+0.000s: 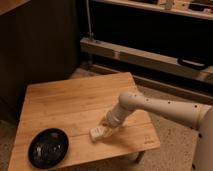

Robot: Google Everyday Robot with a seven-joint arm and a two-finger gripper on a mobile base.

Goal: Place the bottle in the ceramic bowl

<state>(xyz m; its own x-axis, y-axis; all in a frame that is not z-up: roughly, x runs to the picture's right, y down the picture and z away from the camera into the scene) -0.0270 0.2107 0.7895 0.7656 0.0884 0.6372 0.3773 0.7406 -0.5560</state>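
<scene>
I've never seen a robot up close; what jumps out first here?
A long white robot arm reaches in from the picture's right, its claw shut on a small whitish-cream bottle near the front edge of the light wooden table. A glossy black ceramic bowl sits at the table's front left corner.
</scene>
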